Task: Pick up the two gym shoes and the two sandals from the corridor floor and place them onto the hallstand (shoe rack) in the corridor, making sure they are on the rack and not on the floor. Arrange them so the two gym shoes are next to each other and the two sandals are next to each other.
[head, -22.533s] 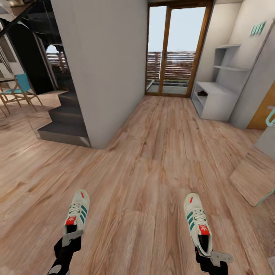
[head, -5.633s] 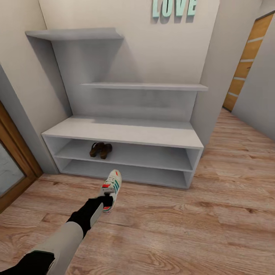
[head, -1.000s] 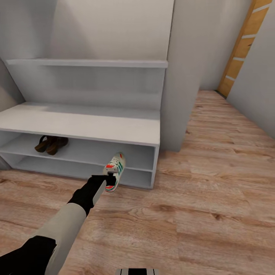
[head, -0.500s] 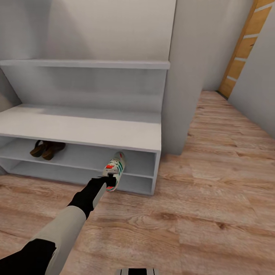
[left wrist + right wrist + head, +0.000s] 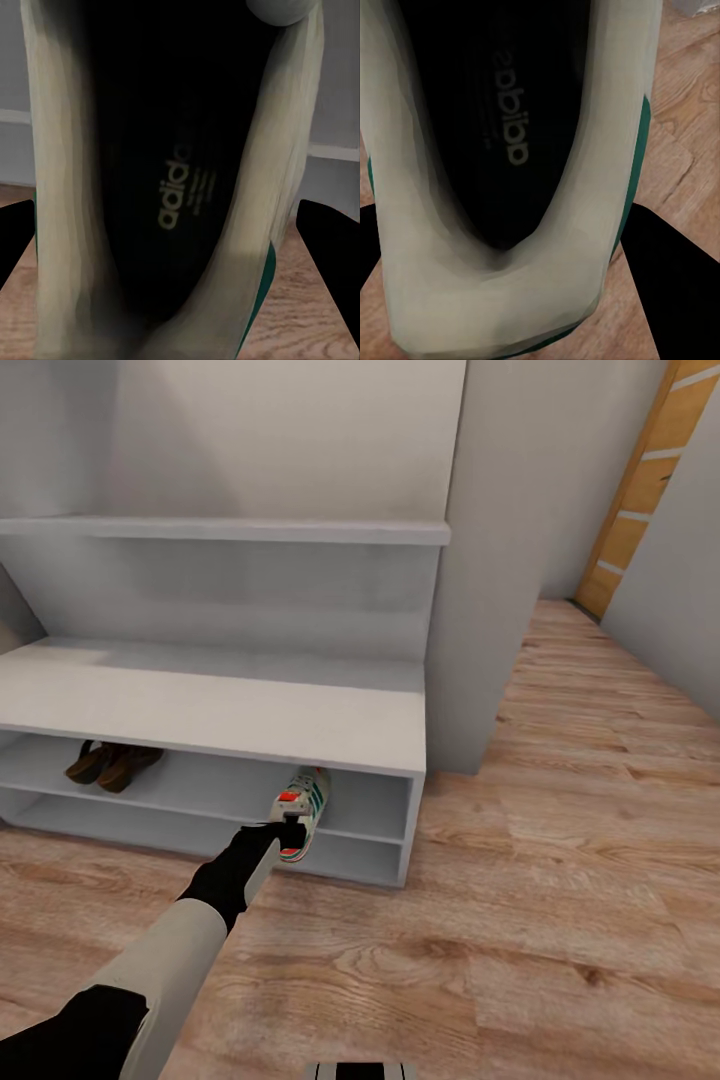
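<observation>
1. At the hallstand's [image 5: 215, 710] right end, low by its open shelf rows: left tool [image 5: 288, 830] closed on the heel of one gym shoe [image 5: 303, 808], toe aimed into the upper row.
2. Second gym shoe [image 5: 502, 180] close before the right wrist camera, over the corridor floor [image 5: 560, 920]; right tool's hold probable, not plainly visible.
3. Two sandals [image 5: 100, 765] lying together at that row's left.
4. Likely next: slide shoe inward, release, set its partner alongside.
5. Possible obstacles: desk-like top overhead, right side panel close by.
</observation>
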### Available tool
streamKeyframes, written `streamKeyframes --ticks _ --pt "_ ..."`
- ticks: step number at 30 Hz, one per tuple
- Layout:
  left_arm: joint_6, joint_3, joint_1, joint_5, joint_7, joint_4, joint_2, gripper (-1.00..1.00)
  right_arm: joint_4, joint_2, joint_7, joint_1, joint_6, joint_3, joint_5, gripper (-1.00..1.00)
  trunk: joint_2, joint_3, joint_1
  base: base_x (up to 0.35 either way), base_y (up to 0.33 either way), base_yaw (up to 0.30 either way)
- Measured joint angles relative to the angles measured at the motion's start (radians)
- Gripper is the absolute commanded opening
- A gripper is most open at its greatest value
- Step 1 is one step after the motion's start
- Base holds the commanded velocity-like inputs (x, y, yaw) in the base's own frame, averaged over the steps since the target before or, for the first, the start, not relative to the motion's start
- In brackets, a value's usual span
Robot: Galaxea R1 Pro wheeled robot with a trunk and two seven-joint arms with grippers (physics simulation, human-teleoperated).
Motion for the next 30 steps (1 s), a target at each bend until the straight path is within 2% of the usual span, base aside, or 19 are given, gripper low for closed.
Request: streamKeyframes --ticks 7,30 --pt "0.0 0.0 0.0 0.0 -0.001 -0.001 -0.002 -1.0 0.0 0.0 0.0 0.0 0.0 0.0 0.0 -1.0 0.0 0.0 0.0 0.191 -0.12 0.0" --pt "-0.002 0.003 0.0 0.0 -0.002 -0.004 -0.003 -1.0 0.0 0.0 0.0 0.0 0.0 0.0 0.0 -1.0 0.0 0.0 0.0 0.094 -0.063 0.0"
